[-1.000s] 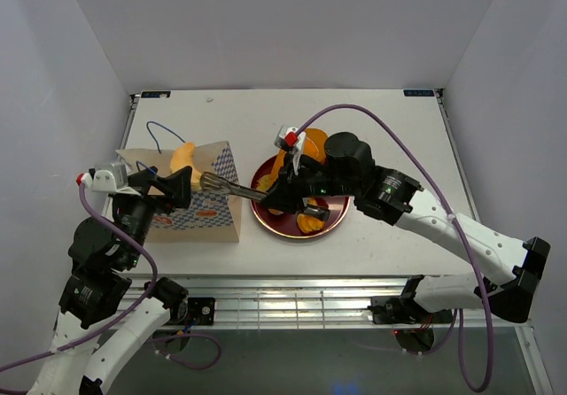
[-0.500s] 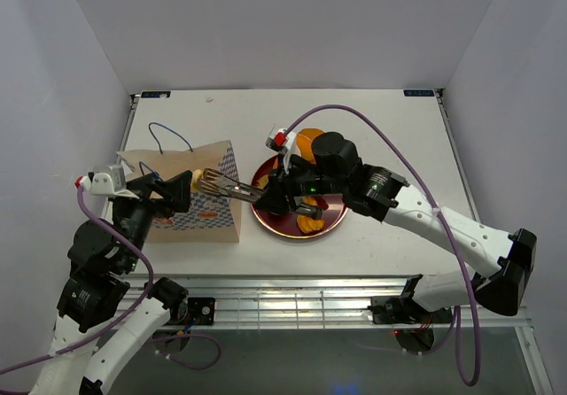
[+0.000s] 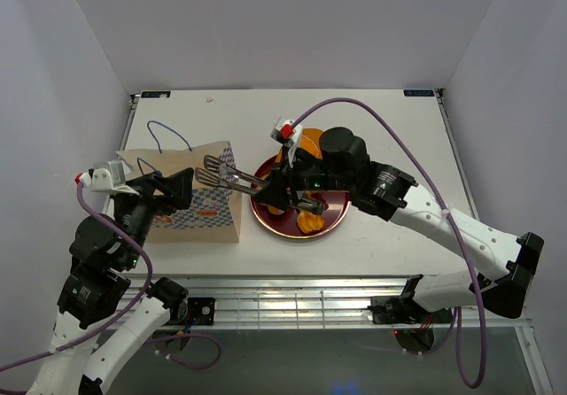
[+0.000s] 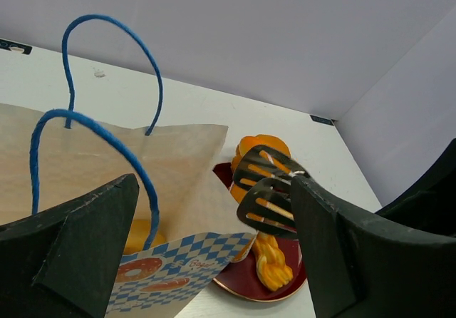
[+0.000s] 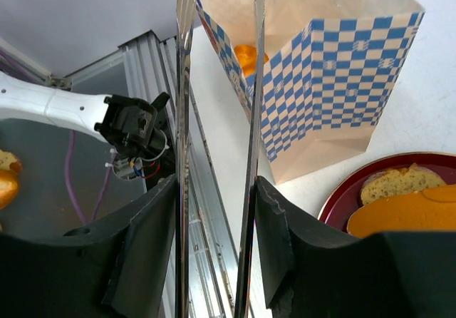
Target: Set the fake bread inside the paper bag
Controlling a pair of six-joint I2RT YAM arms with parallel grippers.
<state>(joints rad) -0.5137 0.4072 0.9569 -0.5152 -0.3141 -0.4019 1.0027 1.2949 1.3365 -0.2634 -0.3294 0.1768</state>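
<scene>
Right tool (image 3: 213,170): slotted blades, clamped on a loaf a second ago, now stand parted and empty above the paper bag (image 3: 204,213); the fake bread (image 5: 246,58) lies inside, beneath them. More waits behind on the plate (image 3: 330,216).

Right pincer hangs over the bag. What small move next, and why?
Probably draw the right pincer back toward the red plate: its blades stand apart and empty over the paper bag, a bread piece lies inside, other bread pieces wait on the plate.
</scene>
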